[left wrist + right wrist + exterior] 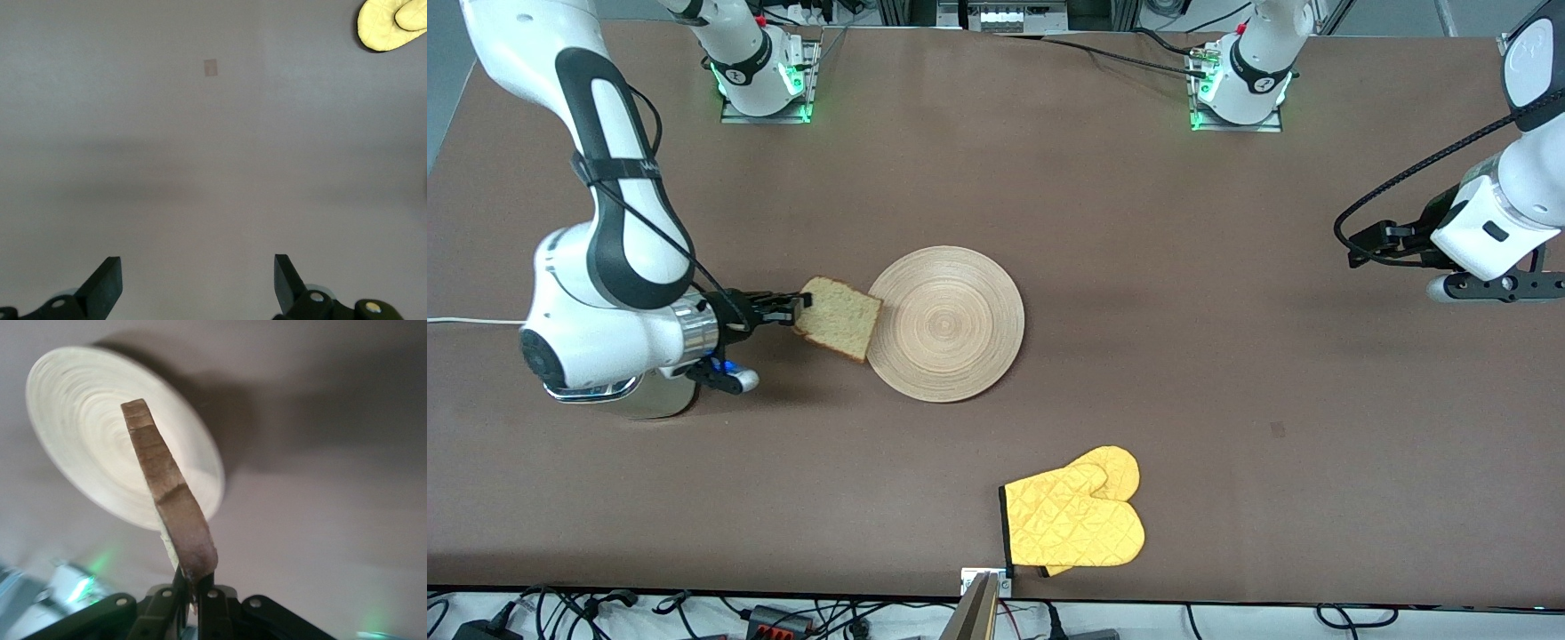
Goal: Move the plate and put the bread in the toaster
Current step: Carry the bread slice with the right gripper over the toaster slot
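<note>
My right gripper is shut on one crust edge of the bread. The light-brown slice hangs in the air, tilted, over the table beside the plate's rim. The round wooden plate lies flat mid-table with nothing on it. Only a shiny chrome part of the toaster shows, under the right arm's wrist; the arm hides the rest. My left gripper waits open over bare table at the left arm's end, holding nothing.
A yellow quilted oven mitt lies near the table's front edge, nearer to the front camera than the plate. A white cord runs off the table at the right arm's end.
</note>
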### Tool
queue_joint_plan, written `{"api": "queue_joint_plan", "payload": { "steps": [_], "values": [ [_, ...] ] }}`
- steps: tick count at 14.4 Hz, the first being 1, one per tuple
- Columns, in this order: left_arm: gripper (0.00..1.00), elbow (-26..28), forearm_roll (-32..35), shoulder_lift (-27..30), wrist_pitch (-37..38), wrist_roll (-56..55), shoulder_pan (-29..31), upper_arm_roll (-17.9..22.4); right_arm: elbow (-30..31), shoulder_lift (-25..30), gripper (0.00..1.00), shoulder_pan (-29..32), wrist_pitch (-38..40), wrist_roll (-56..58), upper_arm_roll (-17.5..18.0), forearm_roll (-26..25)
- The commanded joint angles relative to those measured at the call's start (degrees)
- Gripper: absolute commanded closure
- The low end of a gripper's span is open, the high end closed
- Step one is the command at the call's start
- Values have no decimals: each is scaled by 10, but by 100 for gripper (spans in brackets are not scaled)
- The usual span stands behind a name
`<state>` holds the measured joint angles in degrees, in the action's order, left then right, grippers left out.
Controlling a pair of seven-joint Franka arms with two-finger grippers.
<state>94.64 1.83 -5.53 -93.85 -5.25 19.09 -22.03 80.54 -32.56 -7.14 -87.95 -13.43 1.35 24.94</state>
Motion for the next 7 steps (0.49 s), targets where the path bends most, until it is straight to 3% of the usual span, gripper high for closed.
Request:
{"api": "queue_joint_plan", "payload": {
  "steps": [1, 7],
  "values": [
    [0, -7, -9, 9, 7, -6, 2, -4, -70, 17, 100, 0, 69, -16, 1, -102],
    [0, -14, -18, 3, 13, 2, 4, -2, -110, 57, 100, 25, 137, 57, -38, -251]
  ]
}}
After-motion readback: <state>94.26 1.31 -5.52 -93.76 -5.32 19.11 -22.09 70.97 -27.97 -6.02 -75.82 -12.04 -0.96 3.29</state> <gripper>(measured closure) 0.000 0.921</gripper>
